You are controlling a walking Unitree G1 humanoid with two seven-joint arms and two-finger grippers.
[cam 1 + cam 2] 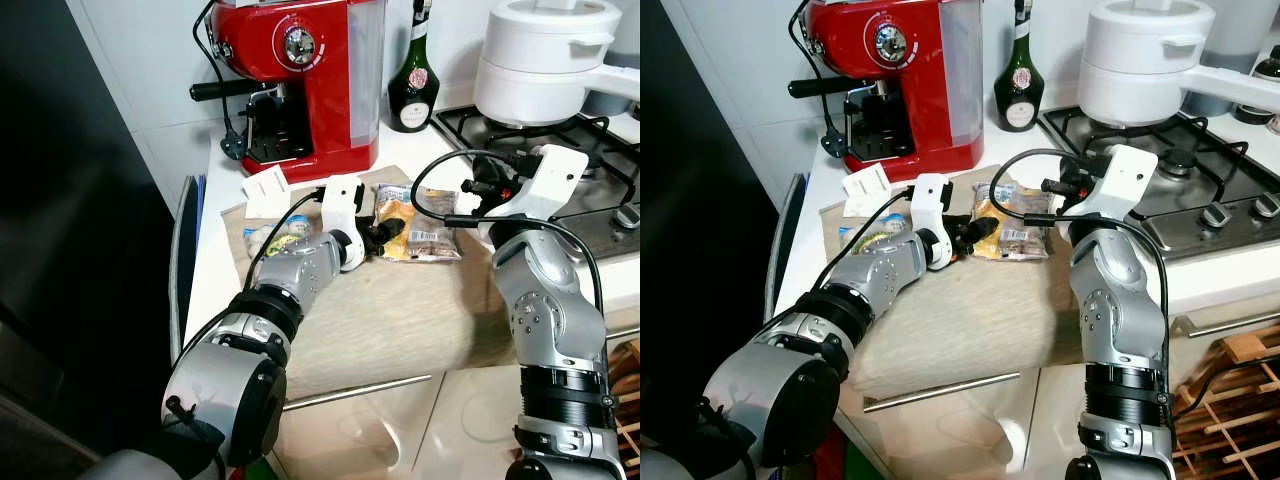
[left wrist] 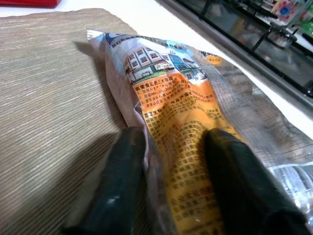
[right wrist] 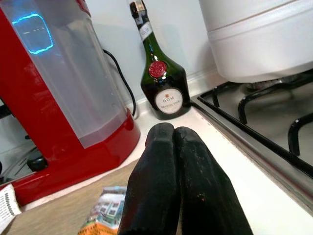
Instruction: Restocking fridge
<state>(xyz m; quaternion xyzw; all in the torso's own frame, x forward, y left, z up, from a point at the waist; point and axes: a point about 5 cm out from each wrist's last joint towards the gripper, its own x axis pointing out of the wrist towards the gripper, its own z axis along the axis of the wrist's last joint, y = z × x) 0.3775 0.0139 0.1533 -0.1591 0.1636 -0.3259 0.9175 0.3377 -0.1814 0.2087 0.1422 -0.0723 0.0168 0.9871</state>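
- On the beige ribbed cloth mat (image 1: pixel 400 310) covering the white counter, the left gripper (image 2: pixel 168 147) had its two black fingers parted around the edge of a crinkly clear-and-orange printed plastic food packet (image 2: pixel 186 112), one finger on either side of the wrapper, touching it.
- The packet lay flat on the mat, near the stove's edge.
- The wrapper looked glossy and wrinkled, printed with small text and a picture of buildings.
- The right gripper (image 3: pixel 173 142) had its matte black fingers pressed together with nothing between them, held above the counter beside the stove, pointing toward the wall.
- Beside the left forearm lay a small round-topped packaged item (image 1: pixel 270 240) and a white paper card (image 1: pixel 266 187).
- Behind the mat stood a glossy red espresso machine (image 1: pixel 310 80) with a clear water tank, and next to it a dark green glass bottle (image 1: pixel 413 85) with a red seal.
- A white lidded pot (image 1: pixel 545 65) sat on the black grates of the steel gas stove (image 1: pixel 600 170).
- A dark fridge side (image 1: pixel 70 250) stood left of the counter.
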